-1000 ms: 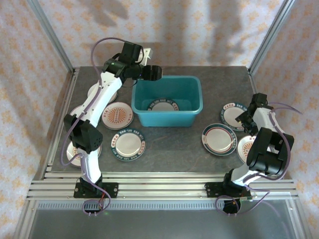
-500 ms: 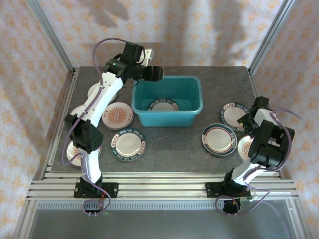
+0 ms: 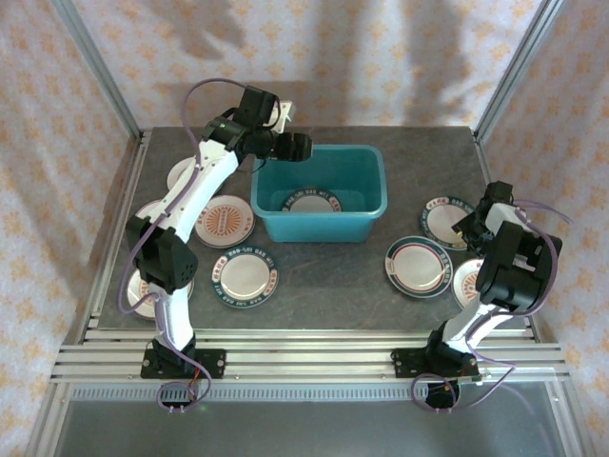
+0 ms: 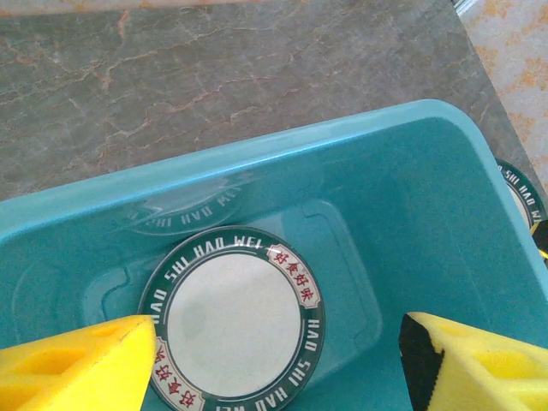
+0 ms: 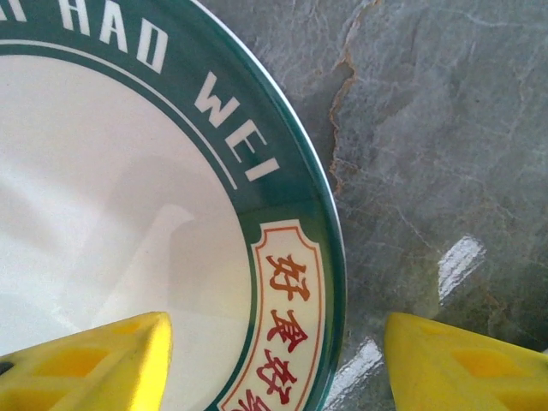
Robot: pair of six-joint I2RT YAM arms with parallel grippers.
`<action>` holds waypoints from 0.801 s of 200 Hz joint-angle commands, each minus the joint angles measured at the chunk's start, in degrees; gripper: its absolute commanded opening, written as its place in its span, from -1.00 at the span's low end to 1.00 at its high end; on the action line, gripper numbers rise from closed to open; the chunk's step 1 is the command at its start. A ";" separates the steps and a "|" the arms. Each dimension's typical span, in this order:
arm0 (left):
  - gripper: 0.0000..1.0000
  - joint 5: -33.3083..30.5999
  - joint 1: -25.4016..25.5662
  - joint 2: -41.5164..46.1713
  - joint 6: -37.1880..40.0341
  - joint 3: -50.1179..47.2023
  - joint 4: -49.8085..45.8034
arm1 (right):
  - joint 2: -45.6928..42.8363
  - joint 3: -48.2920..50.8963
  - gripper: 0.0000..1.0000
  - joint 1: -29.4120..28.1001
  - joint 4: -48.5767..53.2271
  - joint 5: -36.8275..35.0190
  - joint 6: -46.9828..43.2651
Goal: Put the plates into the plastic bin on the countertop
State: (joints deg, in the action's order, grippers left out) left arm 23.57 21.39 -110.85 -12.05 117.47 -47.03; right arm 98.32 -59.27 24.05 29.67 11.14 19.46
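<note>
Mid pick-up at 3 o'clock on the surface (image 3: pixel 324 286): right claw (image 5: pixel 274 360) parted, astride the rim of a green-rimmed plate (image 5: pixel 128 214), not yet gripping. Next, by judgement: closing on that rim, lifting, carrying to the plastic bin (image 3: pixel 319 224) near 12 o'clock. Left claw (image 4: pixel 278 368) wide and empty above the bin, lone plate (image 4: pixel 231 317) flat inside. Legible in white on both rims: "HAO WEI", beside red Chinese characters.

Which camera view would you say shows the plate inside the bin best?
Left wrist: the plate lies nearly whole on the bin floor, rim lettering readable. The top view shows it small, its near edge cut by the wall. The right wrist looks at another plate.
</note>
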 commanded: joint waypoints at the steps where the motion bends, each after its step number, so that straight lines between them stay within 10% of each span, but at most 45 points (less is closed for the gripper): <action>1: 0.54 -0.98 0.17 0.99 -0.32 0.04 0.87 | 1.15 -1.34 0.31 0.38 -0.71 -0.29 -0.65; 160: 0.53 -1.79 0.21 -0.34 -1.40 1.28 1.14 | 4.91 -4.48 -0.42 -1.39 0.21 0.73 -1.93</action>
State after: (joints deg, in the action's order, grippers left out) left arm 23.31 21.39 -110.87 -12.82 117.49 -46.85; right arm 102.80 -63.11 23.64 29.06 12.49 17.82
